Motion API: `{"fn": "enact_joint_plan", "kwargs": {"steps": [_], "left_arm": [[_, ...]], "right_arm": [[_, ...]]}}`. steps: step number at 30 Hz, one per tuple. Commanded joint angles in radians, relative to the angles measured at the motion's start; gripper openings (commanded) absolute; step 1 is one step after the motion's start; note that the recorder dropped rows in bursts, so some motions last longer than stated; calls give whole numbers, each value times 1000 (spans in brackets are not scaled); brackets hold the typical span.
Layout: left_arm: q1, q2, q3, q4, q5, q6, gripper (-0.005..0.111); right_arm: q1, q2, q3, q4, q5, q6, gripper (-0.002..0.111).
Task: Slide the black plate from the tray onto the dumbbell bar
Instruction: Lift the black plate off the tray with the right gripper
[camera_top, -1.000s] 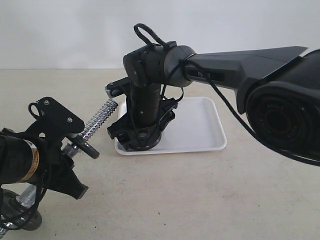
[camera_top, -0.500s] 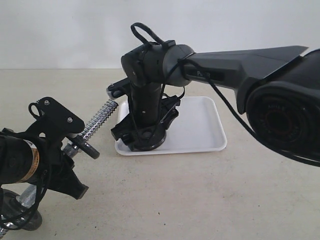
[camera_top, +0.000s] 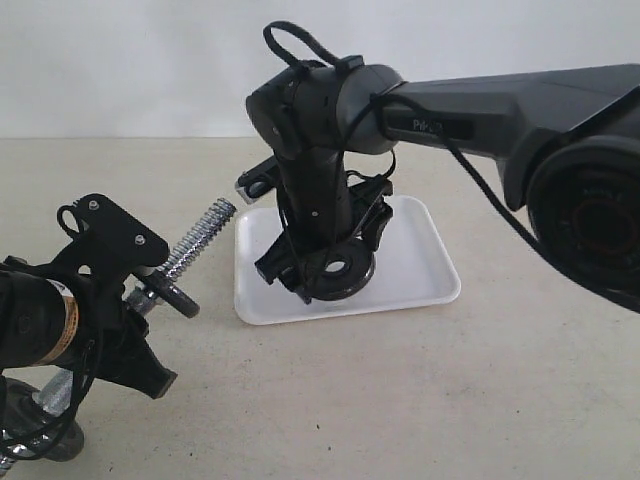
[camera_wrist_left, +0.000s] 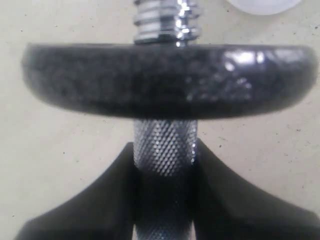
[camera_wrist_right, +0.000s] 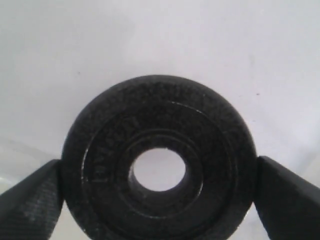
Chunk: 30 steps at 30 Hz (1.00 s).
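While the plate (camera_wrist_right: 220, 155) sits clamped rim to rim in the right gripper (camera_wrist_right: 159, 175), tilted just over the tray (camera_top: 420, 270), the pick looks done; what remains is carrying it off the tray to the bar (camera_top: 195, 240), which the left gripper (camera_wrist_left: 165, 187) clenches beside the tray

Bright, even light; soft shadows; wrist views blurred; glare on dumbbell bar (camera_wrist_left: 165, 22).

Exterior view: low, looking across the beige table (camera_top: 450, 400). Wrist views: very close; left shares with it the threaded chrome steel bar (camera_wrist_left: 165, 145), right apparently the flat white plastic tray (camera_wrist_right: 150, 40).
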Motion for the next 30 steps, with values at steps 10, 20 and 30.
{"fn": "enact_joint_plan", "kwargs": {"steps": [10,20,30], "left_arm": [[1,-37,-30,38,14,-11,4],[1,-37,-30,47,11,-11,4],[1,-37,-30,103,-16,-11,4]], "right_arm": [[0,-157,-7,-71,18,11,0],[0,-291,-7,-29,18,9,0],[0,-374,-7,145,18,-64,0]]}}
